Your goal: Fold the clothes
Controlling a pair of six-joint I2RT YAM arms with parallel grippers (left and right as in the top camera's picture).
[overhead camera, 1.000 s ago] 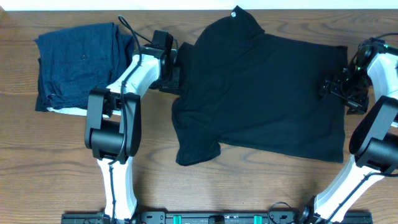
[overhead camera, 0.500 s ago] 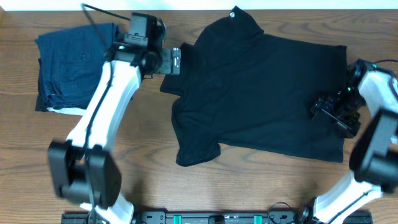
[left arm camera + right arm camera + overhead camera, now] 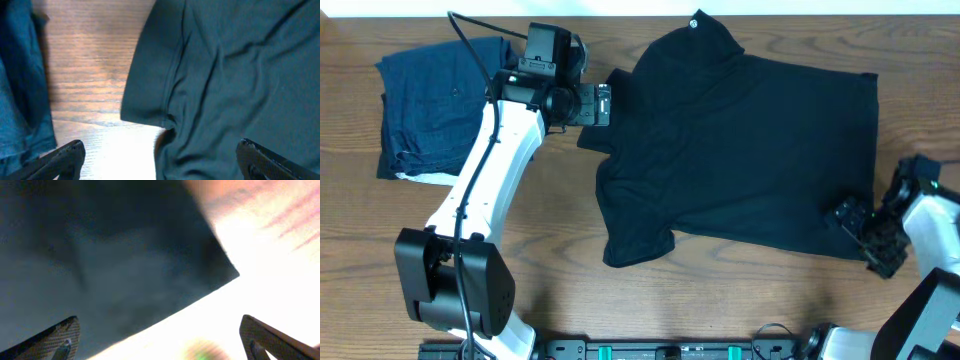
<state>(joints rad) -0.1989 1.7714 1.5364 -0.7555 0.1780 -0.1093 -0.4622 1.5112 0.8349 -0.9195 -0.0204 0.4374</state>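
Off to the outer side of our left hand [image 3: 602, 103] sits a folded navy pile [image 3: 445, 95], which is not ours to fold. The left hand is spread wide and empty over the sleeve [image 3: 150, 85] of the black T-shirt [image 3: 750, 140]. The shirt lies flat between our two hands, its white tag [image 3: 697, 23] beyond the left one. Our right hand [image 3: 863, 235], equally wide and empty, hangs over the hem corner [image 3: 220, 265]. We judge that each hand should pinch only its own edge, then both should lift together so the thin fabric does not drag or bunch. The wooden tabletop [image 3: 550, 260] looks smooth, with bare room around the shirt.
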